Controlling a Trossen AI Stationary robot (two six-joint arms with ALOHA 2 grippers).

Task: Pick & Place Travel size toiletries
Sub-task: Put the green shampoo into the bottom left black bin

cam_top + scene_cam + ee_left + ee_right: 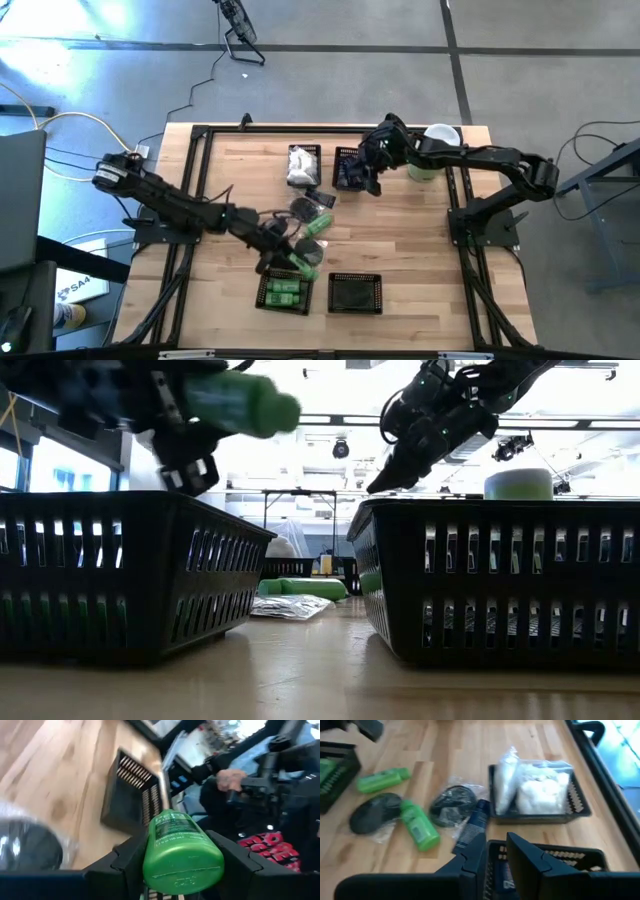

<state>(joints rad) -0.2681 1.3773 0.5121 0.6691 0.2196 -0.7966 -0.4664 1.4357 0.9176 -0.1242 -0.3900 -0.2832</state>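
front basket point(283, 292): already has green bottles in it, sits right under the left arm's load

left gripper point(183, 870): clamped on a green bottle point(181, 851), long axis running out along the fingers, hanging just above that basket (so the drop looks like straight down)

loose pile point(420, 825): green tubes, dark discs and a blue tube mid-table, between both arms

right gripper point(496, 851): fingers nearly together over the far dark basket point(350, 168); can't tell if they hold anything
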